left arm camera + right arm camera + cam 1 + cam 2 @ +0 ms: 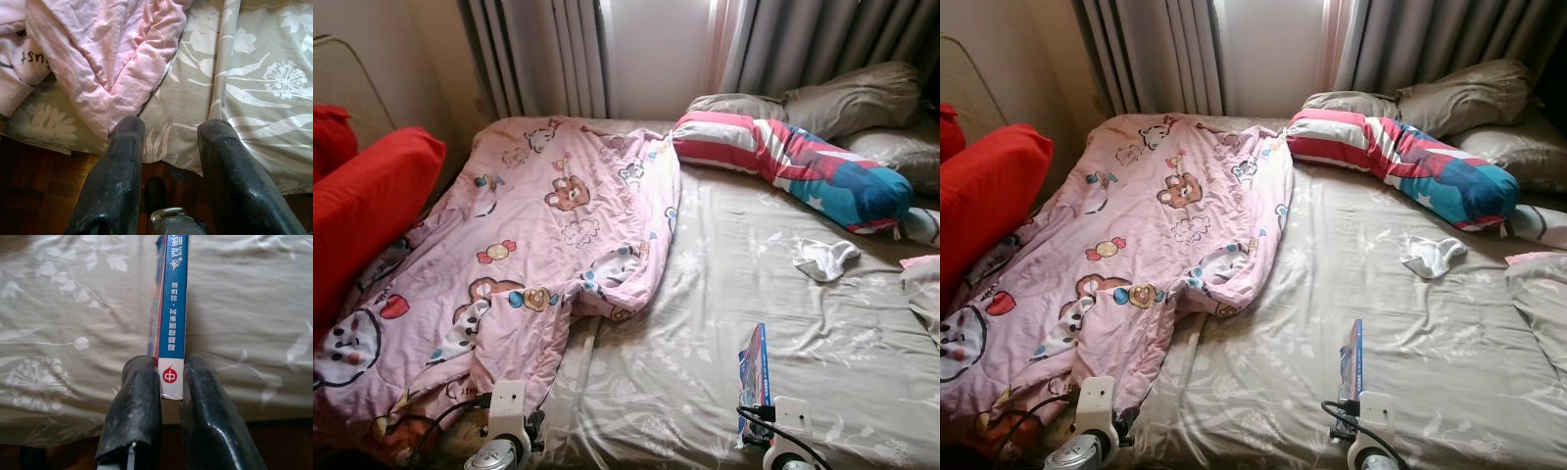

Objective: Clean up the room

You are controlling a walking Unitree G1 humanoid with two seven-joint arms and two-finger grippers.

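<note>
At the near edge of the bed (724,294), the right tool (171,382) is clamped on a thin blue book (172,308) — its two black fingers (134,406) press the spine end from either side, and the book stands on edge over the floral grey sheet. From the head views the same book (753,377) rises just ahead of the right wrist, close to the foot of the mattress.

The left tool (168,147) hovers with its fingers spread and nothing between them, just off the bed's edge where a corner of the pink cartoon quilt (538,245) hangs down toward the dark wooden floor (44,196).

As I judge it, the step in hand is picking loose clutter off the bed: the book is gripped but not yet put anywhere. The next move calls for lifting it free of the sheet without letting it twist in the grip — a thin book pinched only at one end may swing — and then carrying it to wherever books belong, a place I cannot make out from here.

Further work lies about: a small white sock (824,259) sits crumpled mid-bed, well apart from the book; the quilt is bunched to the left side; a striped red, white and blue bolster (793,162) lies across the head of the bed before the grey pillows (852,98), and red cushions (362,211) sit at the left.

No bin, basket or box can be seen, so I cannot speak of any container or its contents.
</note>
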